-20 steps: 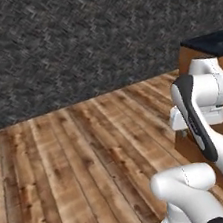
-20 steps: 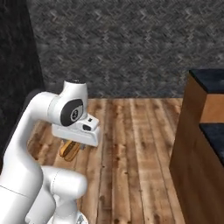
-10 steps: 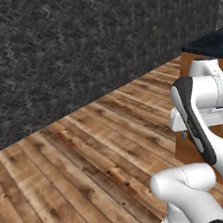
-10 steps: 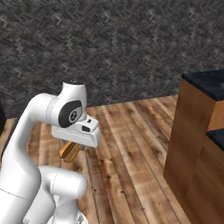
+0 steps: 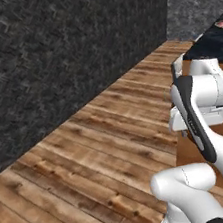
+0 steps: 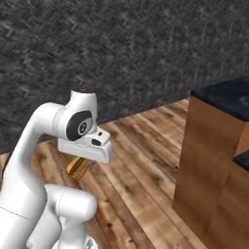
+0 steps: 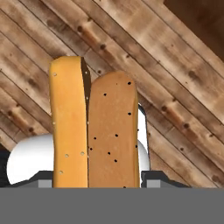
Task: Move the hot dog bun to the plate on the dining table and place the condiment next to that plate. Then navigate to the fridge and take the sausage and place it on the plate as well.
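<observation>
Claw: gripper (image 7: 98,186) at the bottom middle of the hand view, its two dark tips set one on each side of the load; clamped on the hot dog bun, jaws part-way apart around its width.
Held item: hot dog bun (image 7: 94,127), tan-orange with dark specks, lengthwise split showing as a dark seam between its two halves.
Held item, axis: long axis runs straight out from the claw, from bottom middle towards upper middle of the hand view; the near end sits between the tips, the far end juts out beyond them.
Held item, second sighting: a tan sliver of the bun (image 6: 78,167) under the white hand, left of centre in the right base view, carried above the wood floor (image 6: 141,194) and touching nothing else.
Under the claw: diagonal floor planks, with a dark wood corner at the upper right of the hand view.
Next nearest: dining table (image 6: 221,160), plain wood side and black marbled top, right edge of the right base view; apart from the hand, floor between them.
Same table, other side: black top (image 5: 213,42) at the upper right of the left base view, beyond the arm.
Plate: small reddish-edged object at the far upper right corner of the left base view, too small to name with certainty.
Governing relation (judgement): the table lies to the right of and higher than the held bun, so the bun must travel rightward and up over the table's edge.
Farthest: dark stone wall (image 5: 64,55) across the top of both base views.
</observation>
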Available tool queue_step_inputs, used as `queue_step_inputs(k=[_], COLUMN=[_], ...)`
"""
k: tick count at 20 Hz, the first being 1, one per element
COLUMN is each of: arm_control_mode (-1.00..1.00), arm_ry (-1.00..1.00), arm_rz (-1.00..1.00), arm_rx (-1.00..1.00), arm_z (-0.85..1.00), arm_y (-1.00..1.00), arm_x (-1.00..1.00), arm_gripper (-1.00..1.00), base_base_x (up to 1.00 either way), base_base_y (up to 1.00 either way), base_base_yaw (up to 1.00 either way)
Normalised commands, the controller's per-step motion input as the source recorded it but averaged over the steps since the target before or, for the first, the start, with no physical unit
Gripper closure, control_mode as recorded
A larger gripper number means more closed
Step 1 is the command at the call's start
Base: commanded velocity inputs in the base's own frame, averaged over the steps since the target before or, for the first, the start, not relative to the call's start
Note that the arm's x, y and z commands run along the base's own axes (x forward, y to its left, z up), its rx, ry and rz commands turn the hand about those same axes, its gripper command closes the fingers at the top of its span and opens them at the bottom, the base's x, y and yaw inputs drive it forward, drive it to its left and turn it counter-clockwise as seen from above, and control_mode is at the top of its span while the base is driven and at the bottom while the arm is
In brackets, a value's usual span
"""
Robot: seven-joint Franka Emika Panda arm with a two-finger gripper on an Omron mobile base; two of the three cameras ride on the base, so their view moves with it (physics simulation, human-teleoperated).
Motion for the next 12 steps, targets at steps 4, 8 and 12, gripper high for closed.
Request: queue_step_inputs(k=[4,8,12], arm_control_mode=[1.00,1.00,1.00], arm_ry=[0.00,0.00,0.00], arm_rz=[0.00,0.00,0.00], arm_rx=[0.00,0.00,0.00], arm_z=[0.00,0.00,0.00], arm_y=[0.00,0.00,0.00], arm_x=[0.00,0.00,0.00], arm_gripper=[1.00,1.00,1.00], base_base_x=[1.00,1.00,1.00], base_base_y=[0.94,0.95,0.95], base_base_yaw=[-0.51,-0.53,-0.54])
